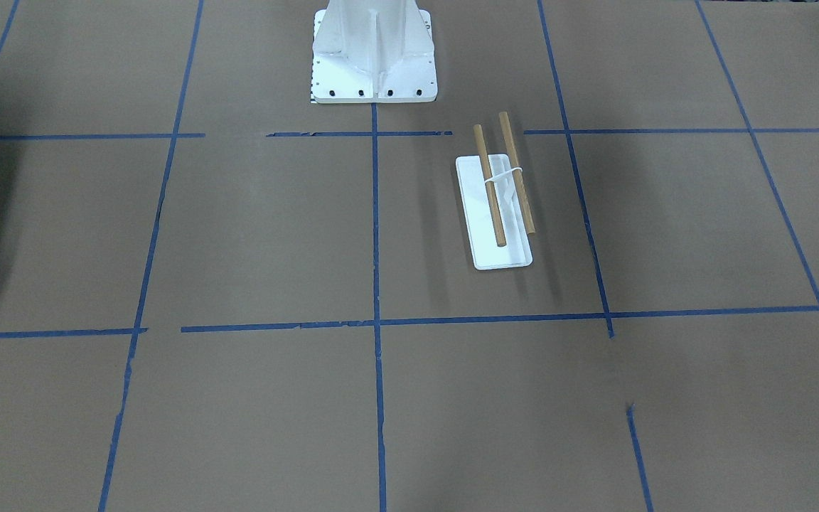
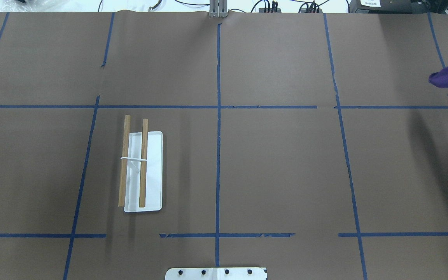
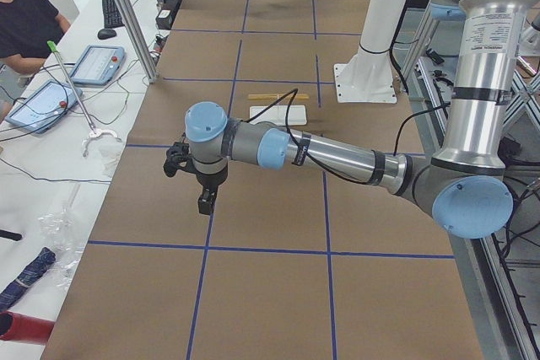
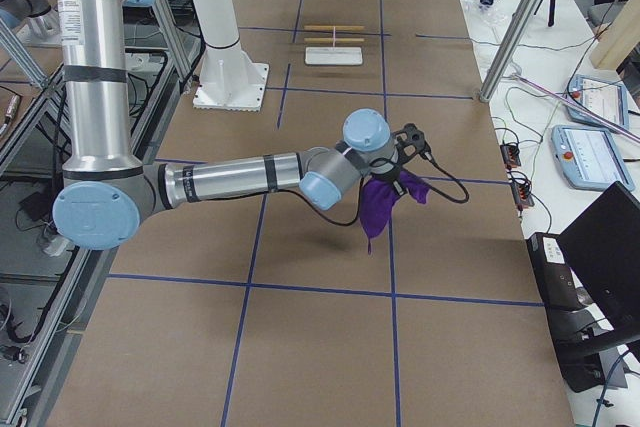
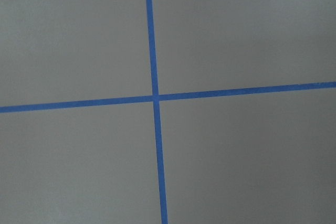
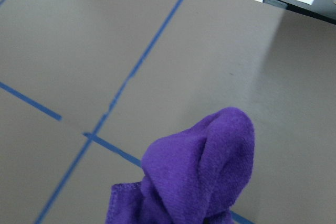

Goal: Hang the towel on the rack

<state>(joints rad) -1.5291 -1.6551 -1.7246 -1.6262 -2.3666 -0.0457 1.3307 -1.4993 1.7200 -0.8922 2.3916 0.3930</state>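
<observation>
Brown table [image 5: 236, 35] lies under the left gripper [image 3: 205, 202], well left of the rack [image 2: 143, 167] with jaws I cannot tell, the rack's rods are bare, and well to its right the purple towel [image 4: 384, 205] dangles lifted from the right gripper [image 4: 403, 175], its grip hidden, so carrying over and draping remain.

The purple terry towel [image 4: 385, 202] hangs bunched in a drooping clump above the table [image 2: 286, 175], at its right end and well apart from the rack [image 2: 152, 175]. The rack stands left of centre, a flat white base [image 2: 154, 186] under 2 parallel light-brown wooden rods [image 2: 143, 163] joined by a white bracket [image 2: 132, 159].
</observation>
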